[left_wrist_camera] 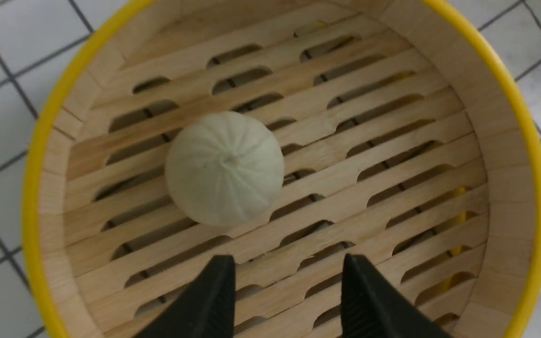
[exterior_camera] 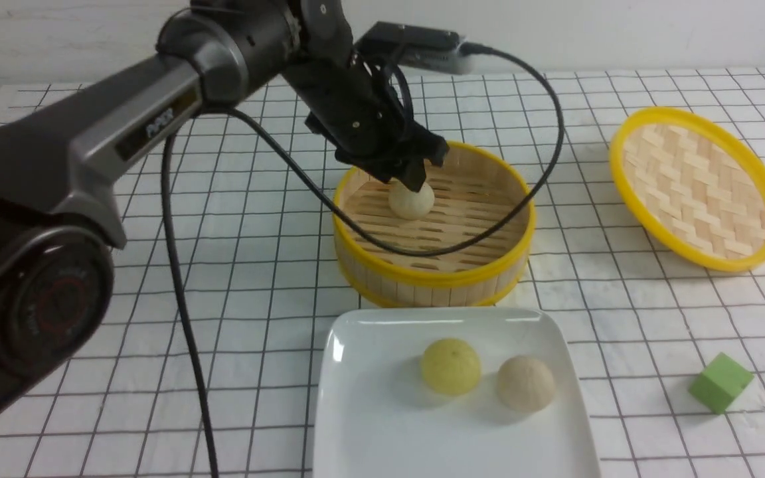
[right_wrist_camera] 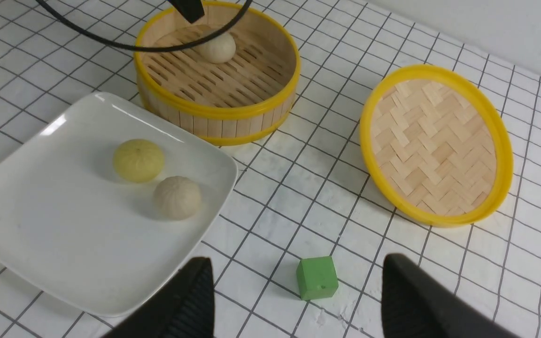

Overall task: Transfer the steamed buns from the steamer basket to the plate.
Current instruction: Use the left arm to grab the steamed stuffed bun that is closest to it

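Steamed bun (exterior_camera: 412,199), off-white, sits on steamer basket (exterior_camera: 432,275) floor; left claw (exterior_camera: 414,180) spread wide just above it, empty. Yellow bun (exterior_camera: 450,366) and beige bun (exterior_camera: 525,384) rest on plate (exterior_camera: 382,425). Right claw (right_wrist_camera: 297,263) wide, empty, over surface (right_wrist_camera: 298,188).

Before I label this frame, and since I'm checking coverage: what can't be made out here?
- Front view: the left gripper hides the top of the bun in the steamer basket.
- Front view: the plate has its near edge cut off by the frame.
- Right wrist view: only the fingertips of the right gripper show.
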